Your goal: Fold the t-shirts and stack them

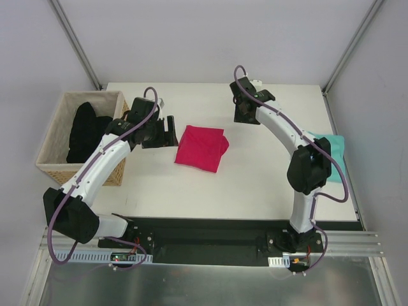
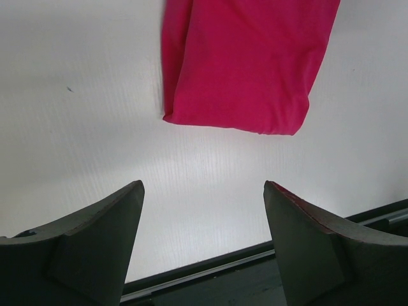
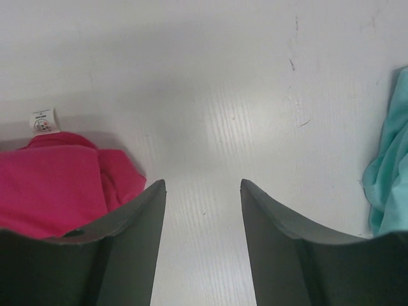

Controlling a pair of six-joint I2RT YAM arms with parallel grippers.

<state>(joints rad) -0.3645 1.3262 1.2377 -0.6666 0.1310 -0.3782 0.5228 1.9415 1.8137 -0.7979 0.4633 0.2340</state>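
The magenta-pink t-shirt (image 1: 201, 148) lies folded in a compact bundle at the middle of the white table (image 1: 255, 185); it also shows in the left wrist view (image 2: 245, 60) and the right wrist view (image 3: 60, 188), where its white neck label (image 3: 44, 120) sticks out. The teal t-shirt (image 1: 335, 156) lies crumpled at the table's right edge, partly behind the right arm, its edge visible (image 3: 390, 172). My left gripper (image 1: 167, 132) hovers just left of the pink shirt, open and empty (image 2: 204, 188). Up at the back hangs my right gripper (image 1: 245, 113), open over bare table (image 3: 203, 185).
A wicker basket (image 1: 56, 137) at the table's left holds a black garment (image 1: 86, 131). A black rail (image 1: 210, 229) runs along the near edge. Metal frame posts stand at the back corners.
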